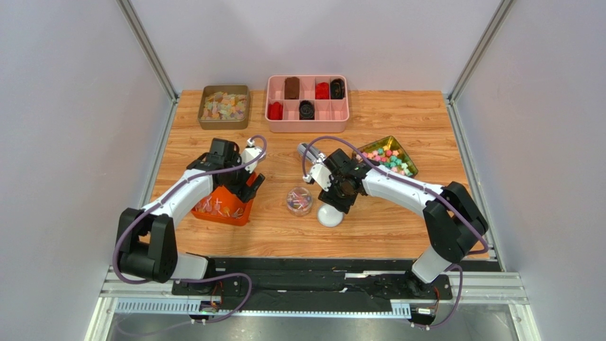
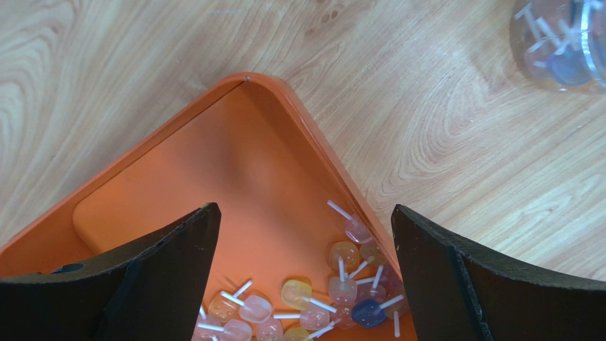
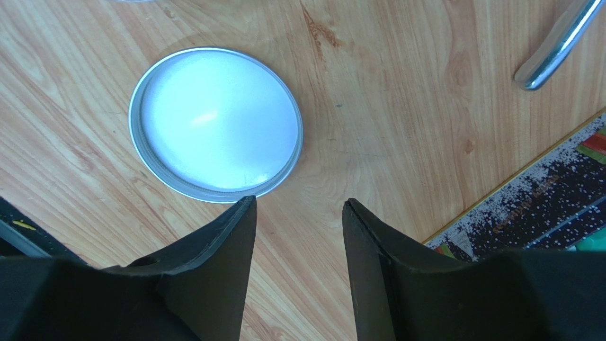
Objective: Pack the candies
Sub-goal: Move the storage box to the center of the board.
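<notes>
The candies (image 2: 341, 291) are seen heaped in one corner of the orange tray (image 2: 213, 142), beneath the spread left hand (image 2: 304, 213), nearer its right finger. The right hand (image 3: 299, 206), parted and empty, is poised beside a lid (image 3: 215, 121) on the tabletop (image 3: 398, 85).

The left gripper (image 2: 304, 213) hangs over the corner of an orange tray (image 2: 213, 153), its black jaws spread wide and holding nothing; small translucent candies (image 2: 313, 302), pink, yellow, orange and one blue, with thin white ends, lie heaped against the tray's right wall; on the wooden counter (image 2: 441, 128), at the upper right edge, sits a clear round container (image 2: 558, 46), well apart from the tray.
</notes>
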`<state>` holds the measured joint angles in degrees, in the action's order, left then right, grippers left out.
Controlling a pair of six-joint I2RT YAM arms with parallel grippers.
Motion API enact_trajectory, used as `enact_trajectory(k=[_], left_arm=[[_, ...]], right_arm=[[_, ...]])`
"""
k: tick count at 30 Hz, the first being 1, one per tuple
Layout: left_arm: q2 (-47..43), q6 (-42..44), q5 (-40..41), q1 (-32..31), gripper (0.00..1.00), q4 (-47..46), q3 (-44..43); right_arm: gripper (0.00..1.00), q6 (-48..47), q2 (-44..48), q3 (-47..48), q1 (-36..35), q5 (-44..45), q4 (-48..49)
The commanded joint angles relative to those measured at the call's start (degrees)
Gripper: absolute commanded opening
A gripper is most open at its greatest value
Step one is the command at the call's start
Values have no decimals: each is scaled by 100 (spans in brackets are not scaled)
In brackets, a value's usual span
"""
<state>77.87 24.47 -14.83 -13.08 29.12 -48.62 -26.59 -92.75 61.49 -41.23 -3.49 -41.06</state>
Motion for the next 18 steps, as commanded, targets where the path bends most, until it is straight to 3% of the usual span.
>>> enact_trajectory(k=[1, 12, 18], left_arm=[[185, -135, 462, -45, 99, -258, 72], [291, 198, 1438, -37, 99, -565, 221], [299, 313, 1474, 95, 99, -618, 257]], right_arm=[[52, 110, 11, -50, -16, 243, 326], [51, 66, -235, -173, -8, 559, 388], [51, 154, -191, -121, -16, 516, 379]])
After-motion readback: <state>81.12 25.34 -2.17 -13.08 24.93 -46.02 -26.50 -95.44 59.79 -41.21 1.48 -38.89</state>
